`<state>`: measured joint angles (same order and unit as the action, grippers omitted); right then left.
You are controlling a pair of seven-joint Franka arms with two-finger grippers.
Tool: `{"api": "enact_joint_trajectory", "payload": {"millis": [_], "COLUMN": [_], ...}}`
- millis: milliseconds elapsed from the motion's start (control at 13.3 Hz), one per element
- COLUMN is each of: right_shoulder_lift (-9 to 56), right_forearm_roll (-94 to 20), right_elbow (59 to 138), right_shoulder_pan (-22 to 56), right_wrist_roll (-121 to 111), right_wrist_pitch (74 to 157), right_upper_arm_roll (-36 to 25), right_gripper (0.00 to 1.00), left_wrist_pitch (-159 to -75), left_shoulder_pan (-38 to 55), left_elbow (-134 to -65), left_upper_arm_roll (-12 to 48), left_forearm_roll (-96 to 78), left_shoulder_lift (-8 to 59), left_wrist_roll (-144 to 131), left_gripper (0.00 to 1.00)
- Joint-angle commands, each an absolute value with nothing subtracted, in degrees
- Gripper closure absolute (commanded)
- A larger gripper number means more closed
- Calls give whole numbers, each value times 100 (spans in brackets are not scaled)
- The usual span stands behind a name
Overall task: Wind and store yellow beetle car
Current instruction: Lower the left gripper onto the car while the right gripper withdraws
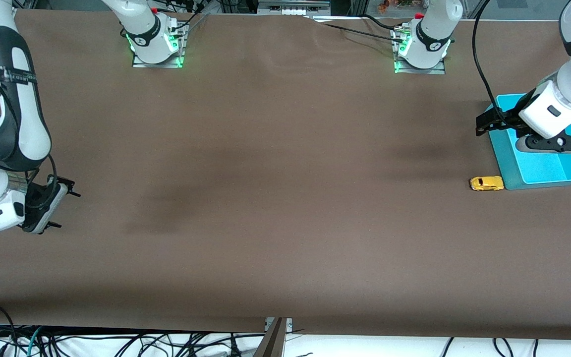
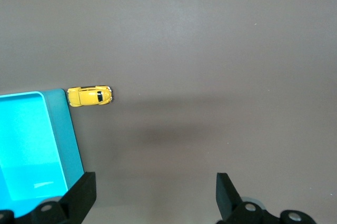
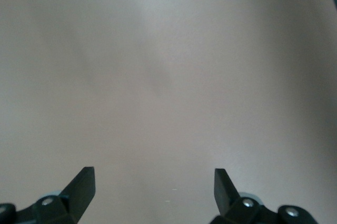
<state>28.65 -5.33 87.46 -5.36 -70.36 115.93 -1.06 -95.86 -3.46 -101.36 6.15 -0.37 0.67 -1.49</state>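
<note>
The yellow beetle car (image 1: 486, 183) stands on its wheels on the brown table, touching or nearly touching the near corner of a teal bin (image 1: 538, 168). In the left wrist view the car (image 2: 90, 96) sits by the bin's wall (image 2: 63, 129). My left gripper (image 1: 480, 125) hovers over the bin's edge on the side toward the right arm's end, open and empty (image 2: 152, 192). My right gripper (image 1: 66, 209) moves open and empty (image 3: 152, 187) over bare table at the right arm's end.
The teal bin is empty inside (image 2: 29, 145) and stands at the left arm's end of the table. The two arm bases (image 1: 156, 44) (image 1: 422, 49) stand along the table's edge farthest from the front camera.
</note>
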Motion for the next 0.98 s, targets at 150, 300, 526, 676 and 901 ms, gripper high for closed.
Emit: {"api": "enact_joint_trajectory", "payload": {"millis": [150,300,526,676,901], "right_shoulder_lift": [2559,2365,1962,1767,1652], "right_forearm_roll": [-519,-536,-545,-589,-466], "right_elbow": [8332,8323,8323,8315,8122], "right_shoulder_pan": [-107,104,237,264,264], "right_wrist_roll": [-4656,-3503,-2542,-2505,-2531], "right_wrist_pitch": [10742,10460,9969,9425,8887], "right_upper_arm_roll": [-105,-97,-97,-97,-105], "right_gripper": [0,0,0,0,0], "left_wrist_pitch": [-10177,-10545,-11099,-11512,-12082], "left_shoulder_pan": [-527,-597,-782,-931,-1203], "left_elbow": [-10660,-10941,-11415,-11697,-12092], "left_upper_arm_roll": [633,633,607,563,554], "left_forearm_roll": [-53,26,53,53,53], "left_shoulder_lift": [44,105,237,342,571], "left_wrist_roll": [368,911,2271,2985,4100], "left_gripper": [0,0,0,0,0]}}
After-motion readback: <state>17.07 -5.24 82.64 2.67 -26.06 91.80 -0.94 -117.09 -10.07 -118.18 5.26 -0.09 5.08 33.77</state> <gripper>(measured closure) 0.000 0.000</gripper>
